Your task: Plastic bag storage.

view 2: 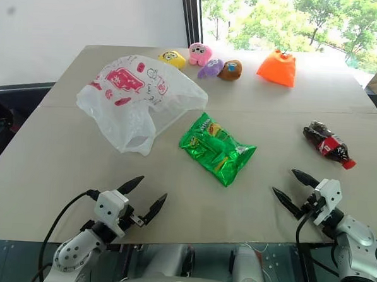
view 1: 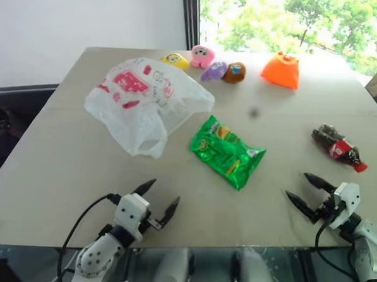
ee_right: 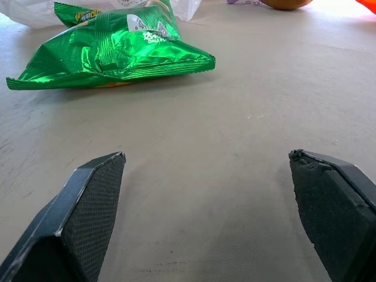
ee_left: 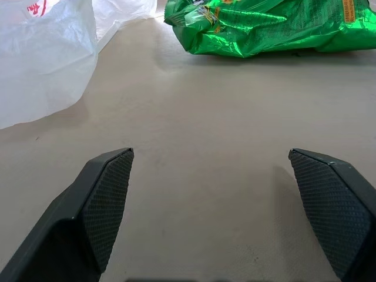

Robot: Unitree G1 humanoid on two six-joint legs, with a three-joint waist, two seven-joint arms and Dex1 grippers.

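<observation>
The plastic bag [view 1: 146, 101], crinkly translucent white with red print, lies puffed up on the left half of the beige table [view 1: 67, 166]; a part of it shows in the left wrist view [ee_left: 41, 64]. My left gripper [view 1: 160, 199] hovers open near the table's front edge, well short of the bag, with nothing between its fingers [ee_left: 108, 200]. My right gripper [view 1: 307, 188] is open too, at the front right, pointing toward the table's middle, fingers [ee_right: 94, 205] spread wide over bare tabletop.
A shiny green snack packet [view 1: 227, 150] lies in the middle, right of the bag. A small cola bottle [view 1: 338, 147] lies at the right. Several small plush toys [view 1: 208, 63] and an orange pouch [view 1: 282, 70] sit along the far edge by the window.
</observation>
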